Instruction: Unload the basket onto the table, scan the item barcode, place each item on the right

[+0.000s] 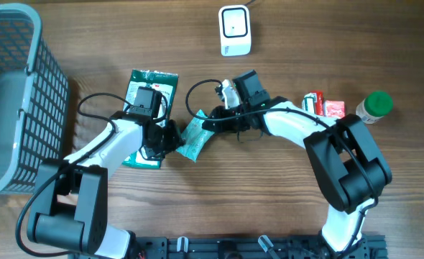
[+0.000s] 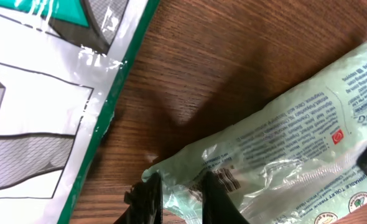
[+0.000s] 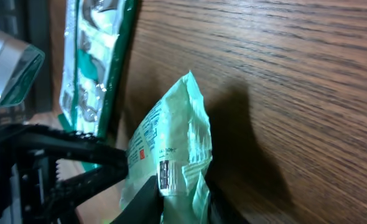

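- Packet (image 1: 194, 138): pale green, printed with small text, held between the two claws near the middle of the worktop (image 1: 284, 194), just in front of the scanner's side of the table and well apart from it.
- Barcode (image 3: 165, 175): a small black-and-white strip near one end of the packet, facing the right wrist camera; also partly seen in the left wrist view, close to the fingers.
- Left claw (image 2: 180, 198): pressed together on a corner of the packet, one dark finger (image 2: 145, 198) on each side of the crinkled film.
- Right claw (image 3: 180, 208): pinching the opposite end of the packet, which rises upright between its fingers (image 3: 140, 200).
- Bag (image 1: 149, 97): large, green and white, glossy, lying flat just beside the packet and partly under the left arm.
- Scanner (image 1: 235, 30): white, rounded, standing at the far edge of the worktop, apart from both claws.
- Box (image 1: 323, 106): small, red and white, lying just beyond the right arm.
- Bottle (image 1: 376, 106): green-capped, just beside the box.
- Basket (image 1: 11, 93): grey mesh, at the left edge of the worktop.
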{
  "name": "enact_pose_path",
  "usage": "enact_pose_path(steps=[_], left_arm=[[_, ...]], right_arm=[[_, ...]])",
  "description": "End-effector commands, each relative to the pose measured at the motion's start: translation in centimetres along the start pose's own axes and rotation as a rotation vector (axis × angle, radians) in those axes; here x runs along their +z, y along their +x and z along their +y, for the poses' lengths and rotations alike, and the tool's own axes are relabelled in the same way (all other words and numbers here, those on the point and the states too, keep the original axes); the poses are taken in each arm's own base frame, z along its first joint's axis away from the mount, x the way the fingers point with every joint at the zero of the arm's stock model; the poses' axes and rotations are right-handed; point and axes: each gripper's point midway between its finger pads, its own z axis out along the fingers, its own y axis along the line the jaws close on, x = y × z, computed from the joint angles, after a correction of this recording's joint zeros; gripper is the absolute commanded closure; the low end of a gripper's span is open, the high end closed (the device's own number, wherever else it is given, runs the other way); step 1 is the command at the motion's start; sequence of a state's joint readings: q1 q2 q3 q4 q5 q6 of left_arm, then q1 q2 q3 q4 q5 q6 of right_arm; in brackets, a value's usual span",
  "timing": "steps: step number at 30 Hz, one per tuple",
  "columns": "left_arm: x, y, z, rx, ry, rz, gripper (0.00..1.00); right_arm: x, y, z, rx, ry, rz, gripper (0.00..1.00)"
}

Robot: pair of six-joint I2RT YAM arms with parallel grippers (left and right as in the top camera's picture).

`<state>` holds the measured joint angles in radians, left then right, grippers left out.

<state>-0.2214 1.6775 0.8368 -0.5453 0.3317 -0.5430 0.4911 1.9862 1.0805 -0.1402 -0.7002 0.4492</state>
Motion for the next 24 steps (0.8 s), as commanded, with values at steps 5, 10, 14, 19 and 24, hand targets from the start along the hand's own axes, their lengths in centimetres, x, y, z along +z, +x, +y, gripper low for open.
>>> enact_pose_path(steps=[5, 10, 14, 19, 24], left_arm=[[-8.5, -5.3, -2.4, 0.056, 0.069, -0.277, 0.82], [-16.6, -10.2, 0.5, -0.021, -0.026, -0.635, 0.76], [-19.0, -12.3, 3.3, -0.094, -0.110, -0.762, 0.00], [-19.2, -12.5, 3.8, -0.109, -0.115, -0.767, 0.00], [-19.2, -12.5, 3.8, -0.109, -0.115, -0.767, 0.00]], right_arm=[[-2.6, -0.7, 0.2, -0.187, -0.104, -0.015, 0.93], [-5.8, -2.2, 3.0, -0.239, -0.344, -0.059, 0.96], [-10.5, -5.8, 5.5, -0.314, -0.374, -0.166, 0.96], [-16.2, -9.4, 9.9, -0.490, -0.219, -0.315, 0.96], [-21.9, -11.9, 12.2, -0.705, 0.076, -0.338, 0.96]])
